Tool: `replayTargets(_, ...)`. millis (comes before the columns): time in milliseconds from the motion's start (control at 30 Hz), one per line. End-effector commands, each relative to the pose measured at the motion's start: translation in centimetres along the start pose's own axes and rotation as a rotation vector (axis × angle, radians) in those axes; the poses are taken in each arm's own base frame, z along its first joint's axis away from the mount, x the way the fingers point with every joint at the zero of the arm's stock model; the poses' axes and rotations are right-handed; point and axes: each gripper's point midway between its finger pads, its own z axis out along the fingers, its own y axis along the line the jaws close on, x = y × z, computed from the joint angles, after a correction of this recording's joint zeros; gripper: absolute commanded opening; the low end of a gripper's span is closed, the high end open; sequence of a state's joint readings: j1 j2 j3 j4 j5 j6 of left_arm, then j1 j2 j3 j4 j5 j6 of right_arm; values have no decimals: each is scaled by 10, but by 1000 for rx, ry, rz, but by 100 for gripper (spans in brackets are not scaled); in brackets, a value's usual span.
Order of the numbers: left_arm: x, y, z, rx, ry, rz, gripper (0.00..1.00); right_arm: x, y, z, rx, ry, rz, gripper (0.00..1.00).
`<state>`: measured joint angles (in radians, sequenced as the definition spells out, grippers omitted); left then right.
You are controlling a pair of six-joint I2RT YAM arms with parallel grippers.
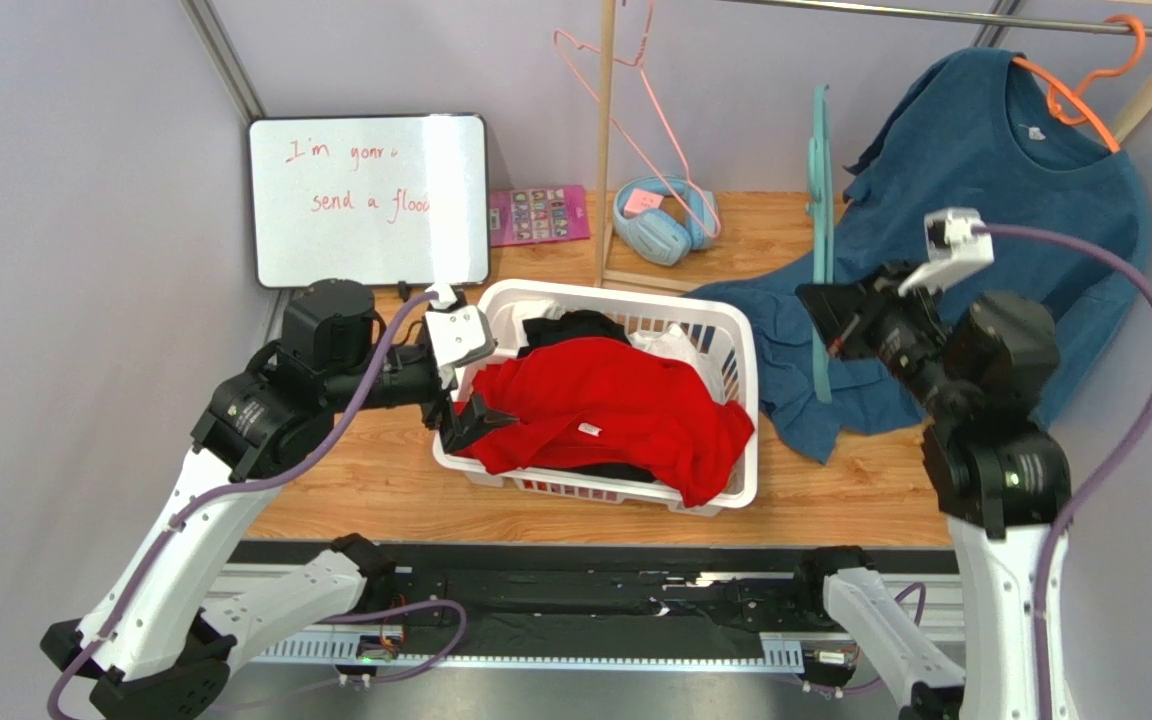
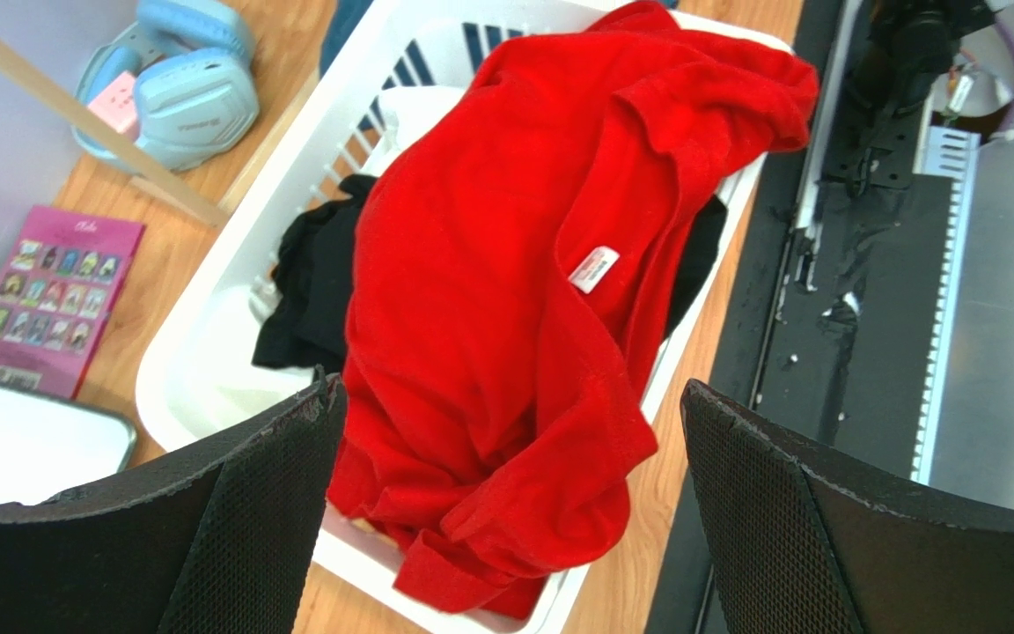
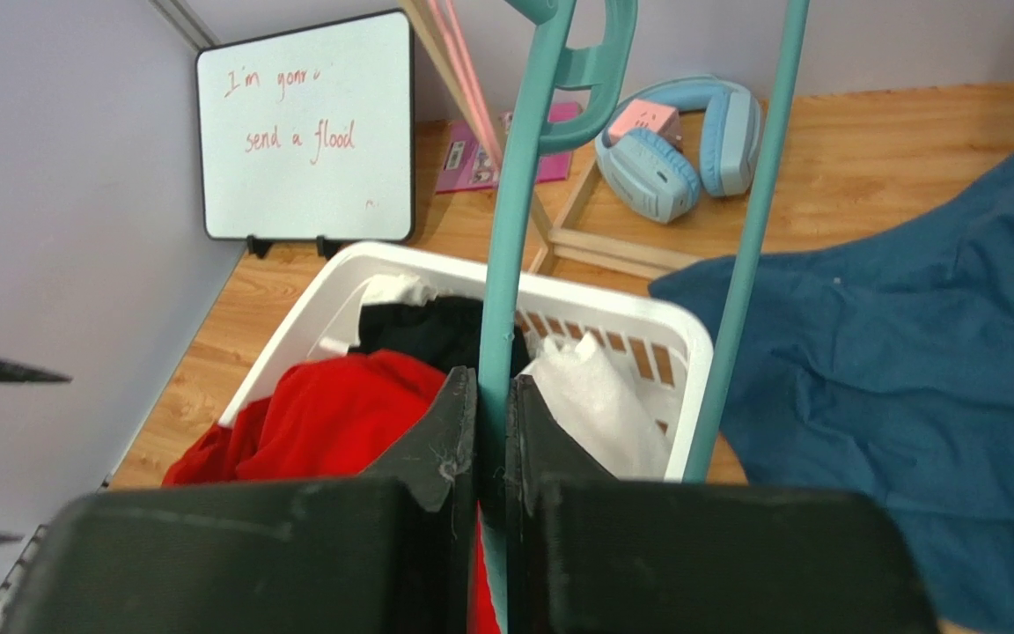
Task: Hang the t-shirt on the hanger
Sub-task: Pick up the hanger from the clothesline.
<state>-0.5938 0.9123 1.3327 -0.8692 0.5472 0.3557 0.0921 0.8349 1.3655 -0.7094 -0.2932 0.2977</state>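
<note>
The red t-shirt (image 1: 612, 413) lies bunched in a white laundry basket (image 1: 740, 353), draped over its near rim, with its white neck label (image 2: 593, 267) showing. My left gripper (image 1: 465, 417) is open at the basket's left end, and its jaws stand wide in the air above it, with no part of the shirt between them. My right gripper (image 1: 826, 323) is shut on the teal hanger (image 1: 820, 195) and holds it upright to the right of the basket. In the right wrist view the hanger's bar (image 3: 512, 238) runs up from between the shut fingers (image 3: 440, 423).
A black garment (image 2: 314, 284) and white cloth (image 3: 592, 396) lie in the basket. A teal-blue long-sleeved top (image 1: 988, 195) hangs on an orange hanger (image 1: 1078, 98) at right. A whiteboard (image 1: 369, 195), blue headphones (image 1: 665, 218), a pink wire hanger (image 1: 642, 105) and a wooden post (image 1: 605, 150) stand behind.
</note>
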Motion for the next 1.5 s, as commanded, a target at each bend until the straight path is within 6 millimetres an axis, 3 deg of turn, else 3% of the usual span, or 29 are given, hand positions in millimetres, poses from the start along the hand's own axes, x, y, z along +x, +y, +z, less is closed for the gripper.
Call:
replayTargets(0,-17,-8,0,37,-99,-4,99,43,12,-38,-32,115,74,0)
replayTargets(33,-14,-10,2,41,-104,-26,99,49,23,-51,-88,124,73,0)
replayTargets(167,-21,-12,-2,19,-170,-40,99,81,38,-77,-148,241,143,0)
replayTargets(400,-36,-24,-21,-2,-309,-25,99,95,59,-112,-231,282,171,0)
replayTargets(633,-26,-33,-16,47,-296,0,97,132,92,-139,-468,478,257,0)
replayTargets(733,-27,-31,-15,42,-295,56,97,124,111,-140,-648,492,270,0)
replayTargets(967,-51,-13,-17,7,-308,299,96,105,121,-119,-839,587,305,0)
replayTargets(1067,-56,-5,-14,-2,-293,393,96,105,129,-119,-916,639,279,0)
replayTargets(1167,-56,4,-6,-6,-271,437,96,119,142,-123,-1009,736,207,0)
replayTargets(1200,-58,5,-5,0,-268,442,96,121,152,-131,-1056,763,150,0)
replayTargets(1367,-32,-15,9,164,-200,366,96,125,159,-127,-1109,789,21,0)
replayTargets(1467,-12,-45,8,307,-173,264,91,124,163,-118,-1128,764,-108,0)
